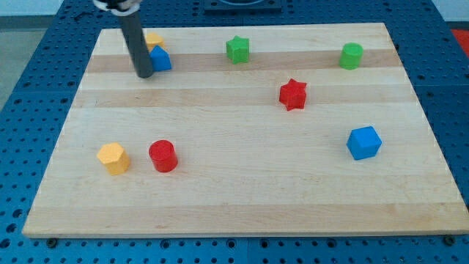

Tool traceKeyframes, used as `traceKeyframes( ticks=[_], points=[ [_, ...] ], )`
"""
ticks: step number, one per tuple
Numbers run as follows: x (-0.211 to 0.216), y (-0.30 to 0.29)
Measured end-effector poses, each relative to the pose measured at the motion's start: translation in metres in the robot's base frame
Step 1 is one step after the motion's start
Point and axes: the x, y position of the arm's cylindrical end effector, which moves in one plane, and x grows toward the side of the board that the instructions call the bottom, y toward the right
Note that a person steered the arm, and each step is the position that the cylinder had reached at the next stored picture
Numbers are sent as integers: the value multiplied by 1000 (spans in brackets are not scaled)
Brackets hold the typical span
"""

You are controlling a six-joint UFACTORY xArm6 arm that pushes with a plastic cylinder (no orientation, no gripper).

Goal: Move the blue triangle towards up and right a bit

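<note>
The blue triangle (pixel 160 59) sits near the view's top left of the wooden board (pixel 242 183), partly hidden by my rod. My tip (pixel 143 74) rests on the board at the triangle's lower left, touching or almost touching it. A yellow block (pixel 154 39) sits just above the blue triangle, close against it and partly hidden by the rod.
A green star (pixel 237 50) and a green cylinder (pixel 351 56) lie along the view's top. A red star (pixel 293 94) is right of centre. A blue cube (pixel 363 142) is at the right. A yellow hexagon (pixel 113 158) and red cylinder (pixel 163 155) are at lower left.
</note>
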Motion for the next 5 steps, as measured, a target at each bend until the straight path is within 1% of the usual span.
traceKeyframes(
  ticks=[1, 2, 3, 4, 5],
  points=[
    [1, -4],
    [1, 65],
    [-6, 88],
    [8, 36],
    [-9, -3]
  ],
)
